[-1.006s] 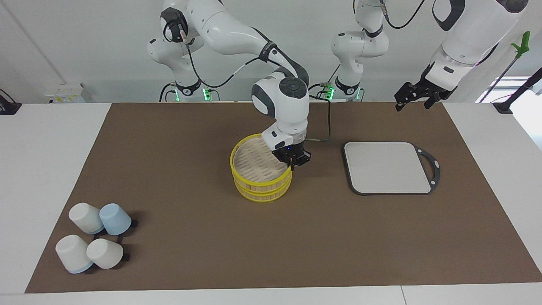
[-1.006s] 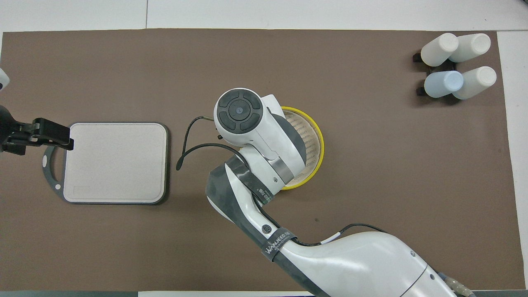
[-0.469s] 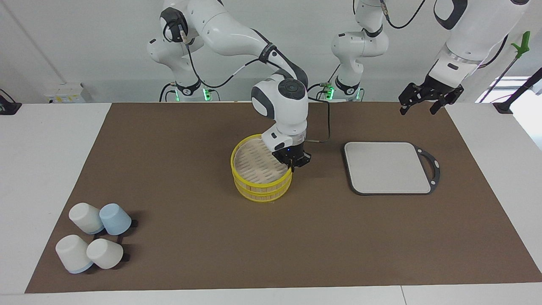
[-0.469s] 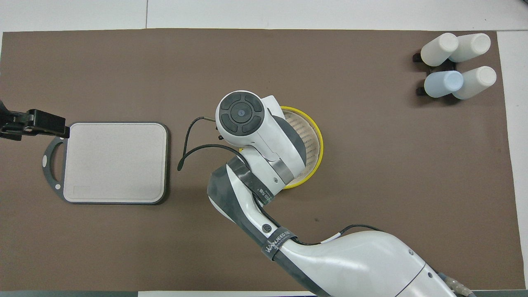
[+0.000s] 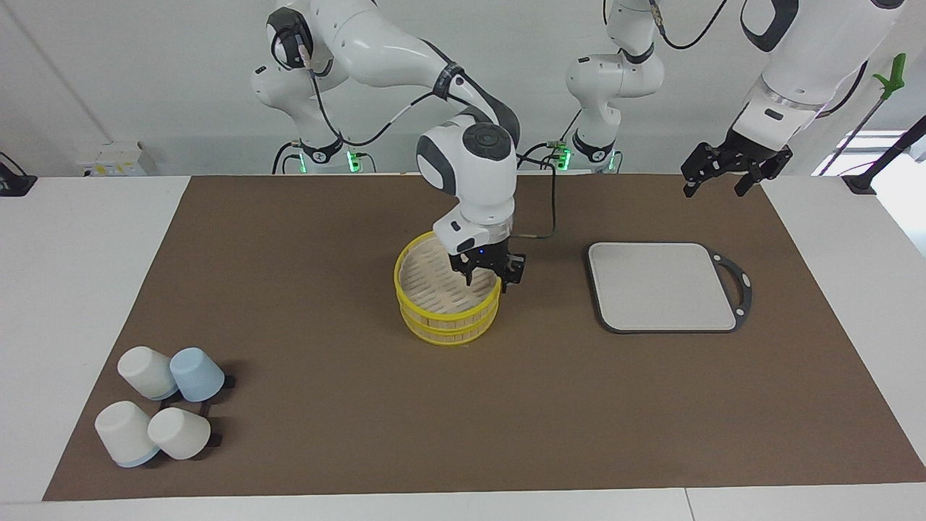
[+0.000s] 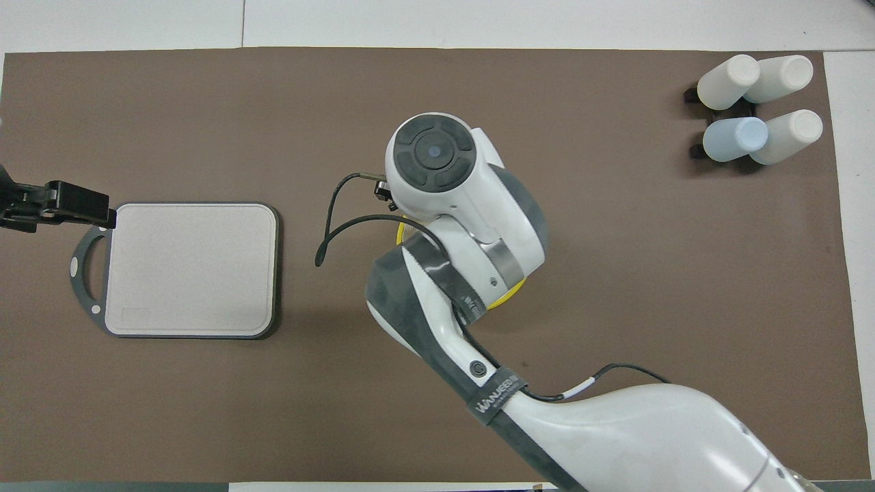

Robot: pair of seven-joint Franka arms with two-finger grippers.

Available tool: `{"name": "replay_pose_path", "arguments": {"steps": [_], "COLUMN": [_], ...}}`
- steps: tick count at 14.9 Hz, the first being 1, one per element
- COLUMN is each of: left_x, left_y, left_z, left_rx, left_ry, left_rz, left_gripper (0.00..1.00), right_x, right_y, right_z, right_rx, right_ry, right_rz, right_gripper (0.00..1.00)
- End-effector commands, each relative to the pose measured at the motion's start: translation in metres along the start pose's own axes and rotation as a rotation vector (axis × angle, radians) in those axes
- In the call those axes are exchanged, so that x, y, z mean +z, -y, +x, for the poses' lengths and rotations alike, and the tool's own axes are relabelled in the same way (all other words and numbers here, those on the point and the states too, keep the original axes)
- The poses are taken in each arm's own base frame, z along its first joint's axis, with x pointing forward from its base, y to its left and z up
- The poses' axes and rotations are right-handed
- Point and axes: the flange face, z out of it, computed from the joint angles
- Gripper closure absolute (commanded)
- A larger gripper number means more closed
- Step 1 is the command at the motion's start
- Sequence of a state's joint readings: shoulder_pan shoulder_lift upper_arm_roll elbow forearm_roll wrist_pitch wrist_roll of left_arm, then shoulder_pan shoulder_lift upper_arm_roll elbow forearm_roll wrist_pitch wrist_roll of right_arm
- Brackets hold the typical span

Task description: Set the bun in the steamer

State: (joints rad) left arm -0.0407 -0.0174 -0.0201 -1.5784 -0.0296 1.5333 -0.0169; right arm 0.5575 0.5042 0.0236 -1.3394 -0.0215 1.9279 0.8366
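Two arms: right claw (image 5: pixel 486 278) spread open, pointing down over steamer (image 5: pixel 448 299); left claw (image 5: pixel 729 171) open, waiting raised.

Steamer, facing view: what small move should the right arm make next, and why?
Probably lift the right gripper straight up, clear of the steamer: it hangs over the rim with jaws open and empty, and no bun shows on the slats. The left gripper waits, open, over the mat beside the grey board.

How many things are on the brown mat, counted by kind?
Cups: 4 (3 white, 1 blue)
Steamer: 1
Board: 1
Total: 6
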Motion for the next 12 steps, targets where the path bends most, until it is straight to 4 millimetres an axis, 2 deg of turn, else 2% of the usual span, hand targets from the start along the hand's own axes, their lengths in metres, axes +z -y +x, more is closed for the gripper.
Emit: {"name": "replay_pose_path", "arguments": {"steps": [1,2,5,9,10,12], "left_x": [0.001,0.001,0.0,0.005,0.01,0.019], "left_y": [0.002,0.001,0.0,0.001,0.001,0.002], "left_z": [-0.005,-0.005,-0.005,0.0,0.001,0.0], "left_rx": [0.015,0.017,0.02,0.024,0.029,0.031], "left_ry": [-0.014,-0.017,-0.02,-0.035,-0.031,-0.029], "left_rz": [0.01,0.01,0.012,0.012,0.013,0.014], "left_gripper": [0.0,0.0,0.0,0.0,0.0,0.0], "right_x": [-0.06,-0.071,-0.096,-0.119,-0.124,-0.129], "right_y": [-0.074,-0.104,-0.176,-0.299,-0.32,-0.345], "right_z": [0.035,0.051,0.079,0.116,0.112,0.091], "right_rx": [-0.162,-0.213,-0.334,-0.35,-0.356,-0.329], "right_ry": [0.022,0.036,0.079,0.102,0.127,0.113], "right_rz": [-0.023,-0.034,-0.06,-0.055,-0.054,-0.056], "right_gripper": [0.0,0.0,0.0,0.0,0.0,0.0]}}
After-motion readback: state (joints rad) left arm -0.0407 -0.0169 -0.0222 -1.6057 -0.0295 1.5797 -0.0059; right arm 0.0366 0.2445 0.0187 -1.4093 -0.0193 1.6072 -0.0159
